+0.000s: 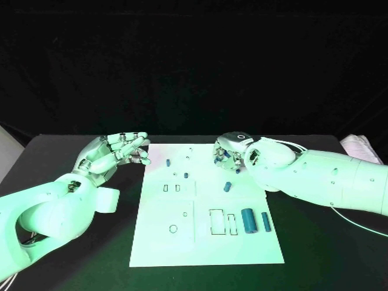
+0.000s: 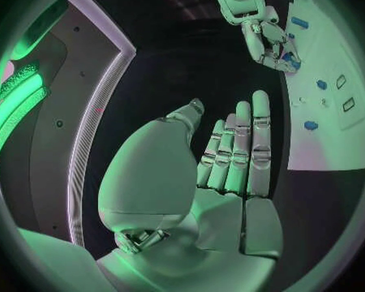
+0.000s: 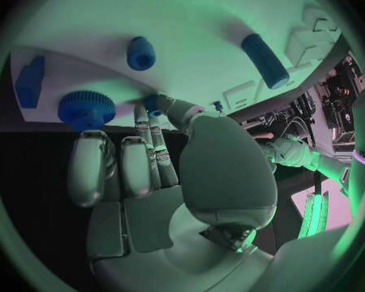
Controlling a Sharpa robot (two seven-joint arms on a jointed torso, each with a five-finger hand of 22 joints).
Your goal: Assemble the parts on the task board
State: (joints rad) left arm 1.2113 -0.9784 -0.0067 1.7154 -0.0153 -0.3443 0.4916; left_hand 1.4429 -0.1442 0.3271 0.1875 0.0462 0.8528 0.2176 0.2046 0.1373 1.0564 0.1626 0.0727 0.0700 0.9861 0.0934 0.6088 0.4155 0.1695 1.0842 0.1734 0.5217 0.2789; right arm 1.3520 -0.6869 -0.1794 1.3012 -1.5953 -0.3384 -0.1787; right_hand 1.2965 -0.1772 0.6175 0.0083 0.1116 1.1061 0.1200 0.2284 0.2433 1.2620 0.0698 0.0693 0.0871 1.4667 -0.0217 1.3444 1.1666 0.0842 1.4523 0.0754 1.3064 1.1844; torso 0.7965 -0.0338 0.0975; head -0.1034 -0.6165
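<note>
Watching my right hand (image 1: 233, 150) at the task board's (image 1: 207, 242) far edge, fingers pinching a small blue part (image 3: 153, 104); my left hand (image 1: 114, 153) hovers left of it, fingers apart, empty.

In the head view the silver right hand (image 1: 231, 150) covers the upper right part of the white task board (image 1: 159, 242); whether its fingertips pinch a small blue piece there is unclear.

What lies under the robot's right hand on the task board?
Under the right hand at the task board's far edge, small blue parts show between its fingers; whether it grips one is hidden.
</note>
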